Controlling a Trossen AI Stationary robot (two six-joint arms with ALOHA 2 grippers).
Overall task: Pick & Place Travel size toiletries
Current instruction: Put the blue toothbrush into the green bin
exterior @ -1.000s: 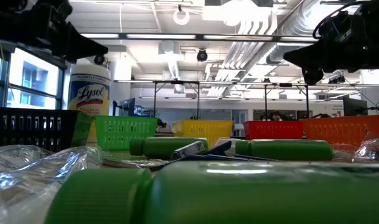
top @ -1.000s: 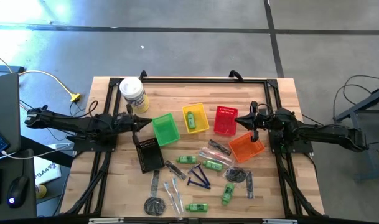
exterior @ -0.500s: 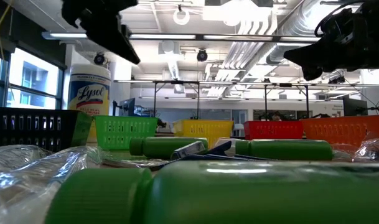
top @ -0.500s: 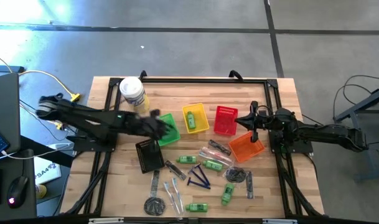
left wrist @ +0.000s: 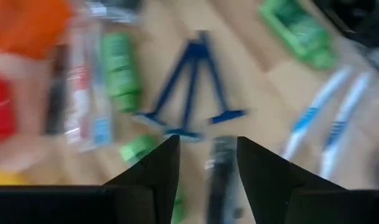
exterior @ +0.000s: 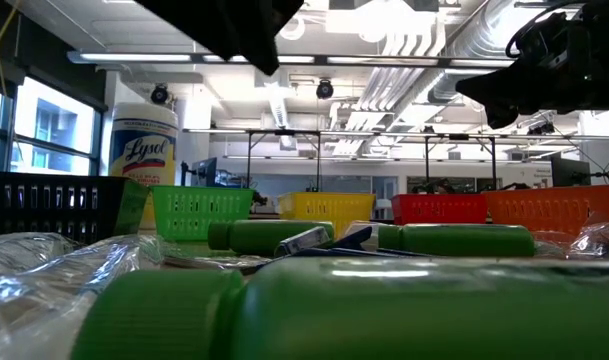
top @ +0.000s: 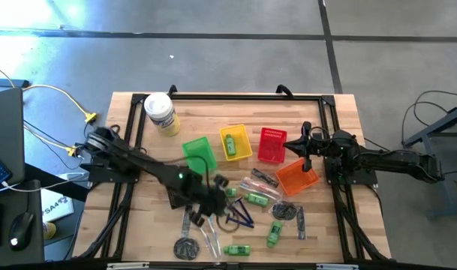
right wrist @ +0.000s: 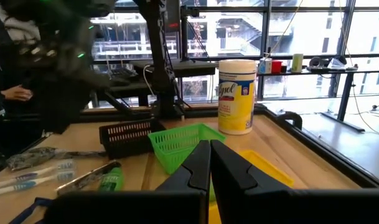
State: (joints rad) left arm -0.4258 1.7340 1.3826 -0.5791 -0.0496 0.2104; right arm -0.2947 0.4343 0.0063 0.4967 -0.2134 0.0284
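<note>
The travel size toiletries lie scattered on the near half of the wooden table: green mini bottles (top: 257,199), dark blue razors (top: 242,214), toothbrushes (top: 209,234), combs (top: 264,178) and round pieces (top: 187,247). One more green bottle (top: 230,142) lies in the yellow basket (top: 245,152). My left gripper (top: 217,202) hovers open over the middle of the pile, pointing down at a slant. In the left wrist view its fingers (left wrist: 208,149) stand above a dark comb (left wrist: 221,171), just short of the razors (left wrist: 189,106). My right gripper (top: 307,154) waits shut at the right, above the orange basket (top: 296,178).
Green (top: 199,154), red (top: 272,145) and black (top: 181,186) baskets stand around the pile. A white canister with a yellow label (top: 160,112) stands at the far left. A black frame (top: 243,95) runs along the table's edges.
My left gripper has swung from the table's left side, beside the green basket, toward the middle and the near edge. It has tipped from level to pointing down over the toiletries. No toiletry has moved.
</note>
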